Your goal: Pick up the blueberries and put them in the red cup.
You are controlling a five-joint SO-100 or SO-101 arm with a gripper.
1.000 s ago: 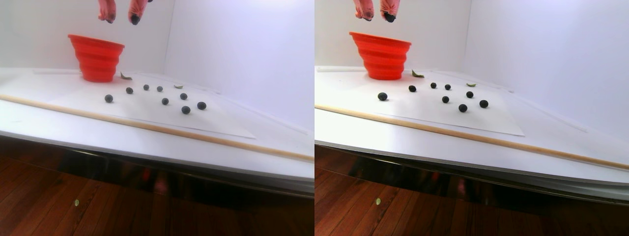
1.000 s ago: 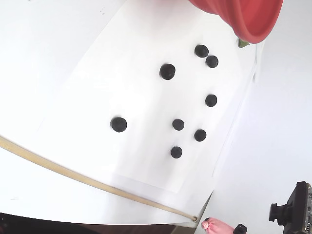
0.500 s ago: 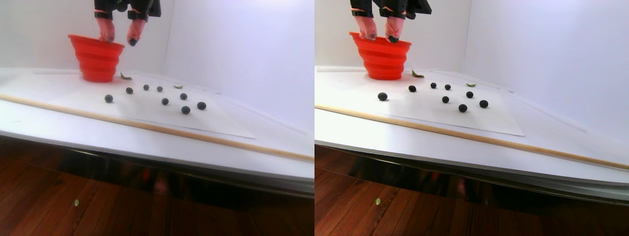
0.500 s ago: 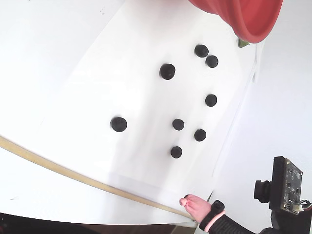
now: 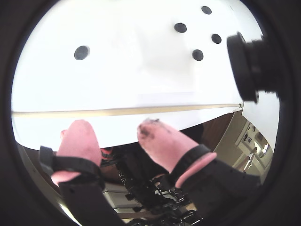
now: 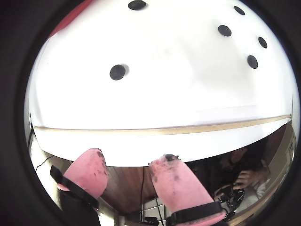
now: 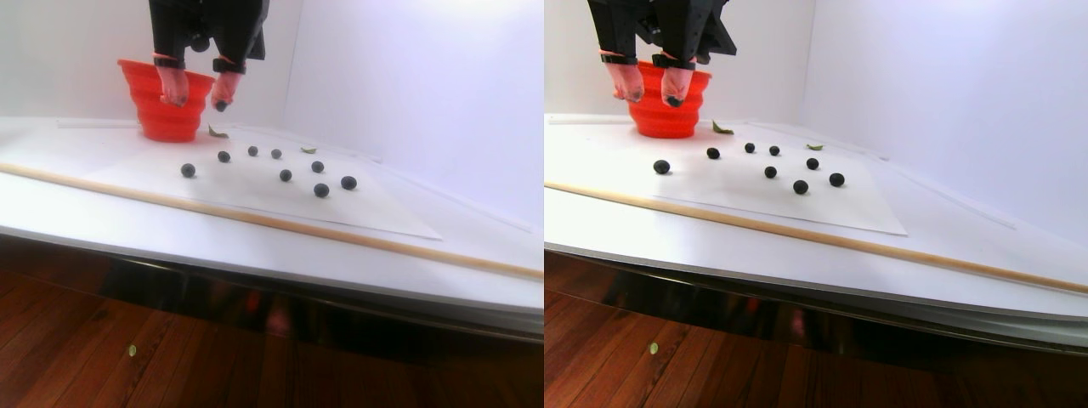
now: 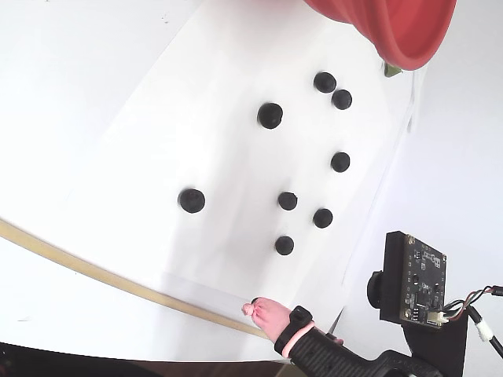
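Several blueberries lie scattered on a white paper sheet; the fixed view shows them too, one blueberry apart to the left. The red cup stands at the back left, and its rim shows at the top right of the fixed view. My gripper hangs open in front of the cup, above the table, its pink fingertips smudged dark. Nothing sits between the fingers in either wrist view, where the gripper points past the table's front edge. One pink fingertip shows in the fixed view.
A thin wooden stick runs along the table's front, also seen as the stick in the fixed view. Two green leaves lie near the cup. A camera module rides beside the gripper. White walls stand behind and to the right; wooden floor lies below.
The gripper has come down from above the cup's rim to in front of its wall, still open. In the fixed view its finger has slid in further. The blueberries have not moved.
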